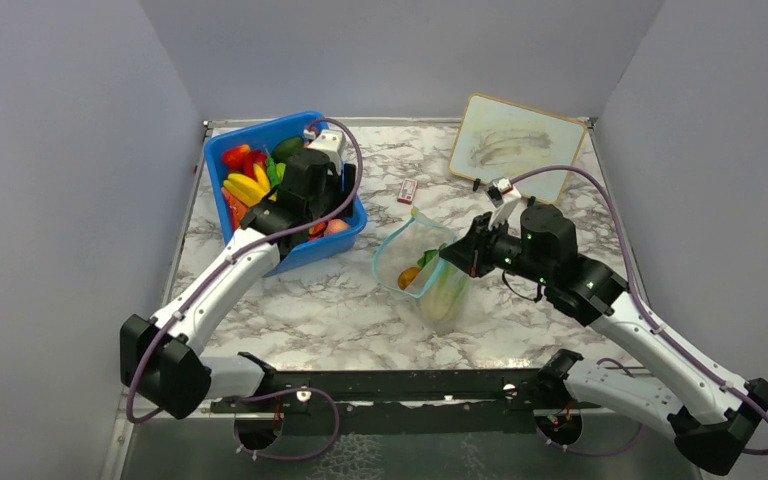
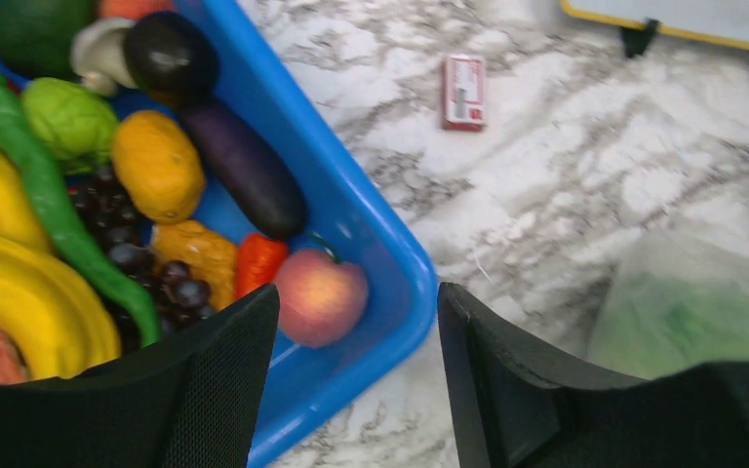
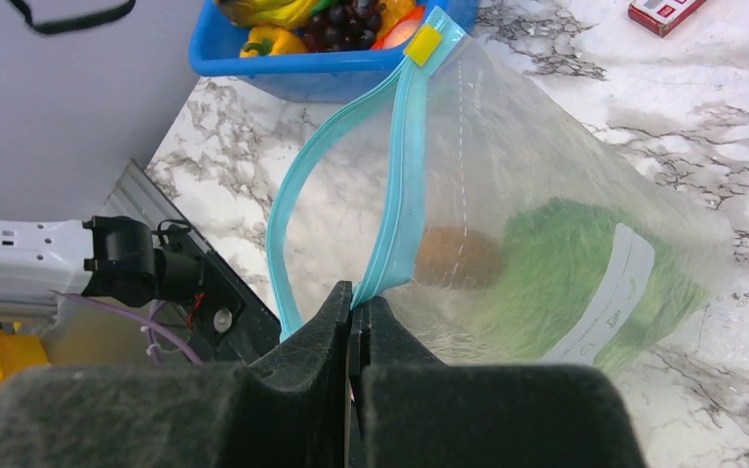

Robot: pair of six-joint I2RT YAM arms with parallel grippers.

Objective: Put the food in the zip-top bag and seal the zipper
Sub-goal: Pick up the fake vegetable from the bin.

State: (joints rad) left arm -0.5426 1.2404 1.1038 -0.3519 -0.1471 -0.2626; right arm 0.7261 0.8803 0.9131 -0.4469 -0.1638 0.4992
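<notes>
Hovering over the near right corner of the blue bin (image 2: 351, 195), the left gripper (image 2: 356, 307) has its jaws standing apart with nothing between them; a peach (image 2: 320, 295) and the bin's rim show in the gap below; whether the fingers (image 2: 224, 380) touch anything I cannot tell.

Bin contents, wrist view: purple eggplant (image 2: 244, 166) lying along the right wall; an orange-yellow round piece (image 2: 156, 166) beside it; dark grapes (image 2: 146, 253); a long green pepper (image 2: 49, 205); bananas (image 2: 19, 302) at the left.

The right gripper (image 3: 353, 312) has its jaws pressed together on the mouth edge of the zip-top bag (image 3: 546, 146), pinching the light-blue zipper (image 3: 405, 166); mouth gapes in a loop to the left of the pinch; yellow slider tab (image 3: 423, 44) at the far end of the strip.

The bag sits mid-table, to the right of the bin and apart from it; inside it, the green lettuce (image 3: 575, 273) fills the lower part, with an orange-brown round piece (image 3: 458, 256) beside it, nearer the mouth.

A small red-and-white box (image 1: 407, 191) lies on the marble table (image 1: 340, 310) beyond the bag; a whiteboard (image 1: 515, 145) leans at the far right.
</notes>
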